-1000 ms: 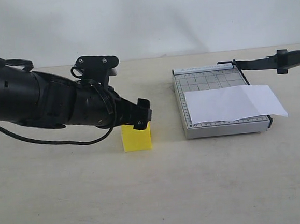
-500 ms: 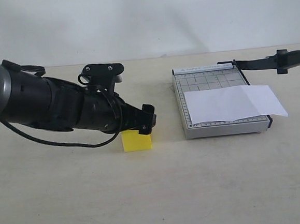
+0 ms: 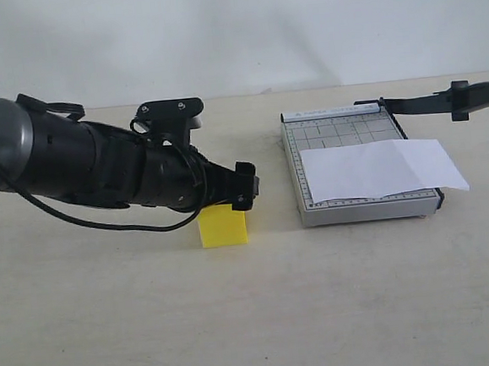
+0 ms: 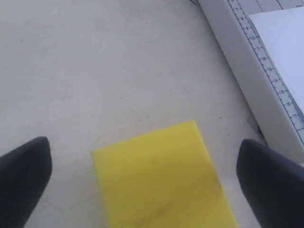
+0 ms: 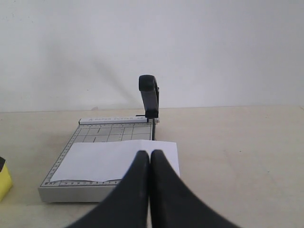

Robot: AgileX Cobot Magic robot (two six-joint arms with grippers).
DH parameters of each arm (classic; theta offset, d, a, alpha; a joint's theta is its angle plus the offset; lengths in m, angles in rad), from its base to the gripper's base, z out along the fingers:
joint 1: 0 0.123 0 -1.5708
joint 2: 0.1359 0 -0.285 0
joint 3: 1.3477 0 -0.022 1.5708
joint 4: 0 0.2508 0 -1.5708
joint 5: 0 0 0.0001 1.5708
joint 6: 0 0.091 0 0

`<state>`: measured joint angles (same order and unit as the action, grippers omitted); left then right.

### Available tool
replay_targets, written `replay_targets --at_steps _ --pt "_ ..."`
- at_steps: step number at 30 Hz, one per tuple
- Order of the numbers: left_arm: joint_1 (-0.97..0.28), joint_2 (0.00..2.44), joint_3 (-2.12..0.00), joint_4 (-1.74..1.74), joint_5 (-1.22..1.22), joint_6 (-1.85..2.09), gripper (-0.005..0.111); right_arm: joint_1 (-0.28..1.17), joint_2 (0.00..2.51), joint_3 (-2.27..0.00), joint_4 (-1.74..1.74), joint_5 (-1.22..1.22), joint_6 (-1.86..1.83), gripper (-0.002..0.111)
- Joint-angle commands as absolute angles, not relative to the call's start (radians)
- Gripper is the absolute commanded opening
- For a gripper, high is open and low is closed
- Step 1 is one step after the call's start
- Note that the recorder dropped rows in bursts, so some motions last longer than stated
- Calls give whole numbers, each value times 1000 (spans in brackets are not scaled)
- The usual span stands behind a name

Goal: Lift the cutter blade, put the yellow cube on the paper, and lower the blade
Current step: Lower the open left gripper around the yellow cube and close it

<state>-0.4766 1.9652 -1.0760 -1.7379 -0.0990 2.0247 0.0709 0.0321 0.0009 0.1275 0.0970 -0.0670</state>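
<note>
The yellow cube sits on the table left of the grey trimmer board. My left gripper hangs open just over the cube's top right edge. In the left wrist view the cube lies between the two dark fingers, with a gap on each side of the gripper. The white paper lies across the board, overhanging its right side. The cutter blade is raised; it stands upright in the right wrist view. My right gripper is shut on nothing, short of the paper.
The board's ruler edge runs close to the cube's right side. The beige table spreads in front of the cube and board. A plain white wall stands behind. The right arm does not show in the exterior view.
My left arm has reached further right and lower, bringing the open gripper over the cube. Cube, paper and blade have not moved.
</note>
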Motion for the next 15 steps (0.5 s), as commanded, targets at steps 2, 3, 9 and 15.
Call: replay_targets --at_steps 2,3,9,15 --pt "-508 1974 -1100 -1744 -141 2003 99 69 31 0 122 87 -66 0" --pt "-510 1974 -1101 -1744 -158 2003 99 69 31 0 122 87 -66 0" --pt "-513 1974 -1101 -1744 -190 1978 99 69 31 0 122 87 -66 0" --pt "-513 1974 -1101 -1744 -195 1975 99 69 31 0 122 87 -66 0"
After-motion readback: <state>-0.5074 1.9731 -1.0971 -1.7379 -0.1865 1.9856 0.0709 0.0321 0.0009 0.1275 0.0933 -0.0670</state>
